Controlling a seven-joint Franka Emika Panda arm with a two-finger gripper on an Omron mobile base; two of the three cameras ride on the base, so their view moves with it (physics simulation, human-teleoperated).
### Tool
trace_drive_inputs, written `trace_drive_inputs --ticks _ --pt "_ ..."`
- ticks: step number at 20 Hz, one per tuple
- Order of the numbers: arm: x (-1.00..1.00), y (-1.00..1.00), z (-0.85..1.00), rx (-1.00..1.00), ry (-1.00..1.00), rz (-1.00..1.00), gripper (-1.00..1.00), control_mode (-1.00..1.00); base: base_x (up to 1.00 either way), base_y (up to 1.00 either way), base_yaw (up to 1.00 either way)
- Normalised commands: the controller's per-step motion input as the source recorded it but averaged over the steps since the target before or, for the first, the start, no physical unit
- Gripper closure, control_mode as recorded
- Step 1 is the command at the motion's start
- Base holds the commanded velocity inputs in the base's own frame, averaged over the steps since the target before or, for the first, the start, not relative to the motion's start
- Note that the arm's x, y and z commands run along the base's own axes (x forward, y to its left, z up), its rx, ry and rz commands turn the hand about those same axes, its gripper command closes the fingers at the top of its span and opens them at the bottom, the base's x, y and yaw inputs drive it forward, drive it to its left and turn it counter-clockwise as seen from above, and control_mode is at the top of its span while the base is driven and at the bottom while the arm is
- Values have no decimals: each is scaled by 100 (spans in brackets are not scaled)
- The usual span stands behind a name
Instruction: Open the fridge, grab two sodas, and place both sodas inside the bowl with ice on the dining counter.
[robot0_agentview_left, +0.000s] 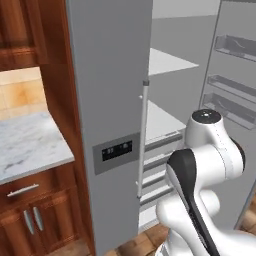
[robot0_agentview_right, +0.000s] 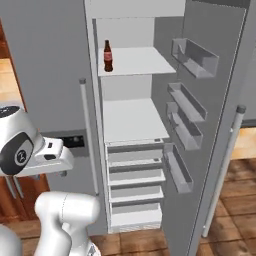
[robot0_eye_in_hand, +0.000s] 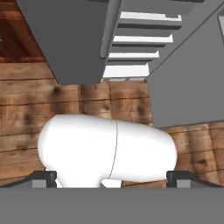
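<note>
Soda stands upright on fridge shelf.

The white arm is seen folded, its elbow raised and a dark joint band running down its side. The hand is held low and level at the robot's left. The gripper is pointed downward, its finger tips spread wide, nothing between them.

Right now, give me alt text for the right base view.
The tall grey fridge has its right door swung open, and one dark brown glass soda bottle with a red label stands on an upper grey shelf. The white arm stands at lower left.
</note>
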Motion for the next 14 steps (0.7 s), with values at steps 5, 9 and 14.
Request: trace_drive_inputs --ticks 5,9,14 --pt "0 0 0 0 0 0 -100 100 40 -55 21" --pt "0 0 0 0 0 0 -100 100 36 -14 5" --pt "0 0 0 0 0 0 -100 100 49 -6 3"
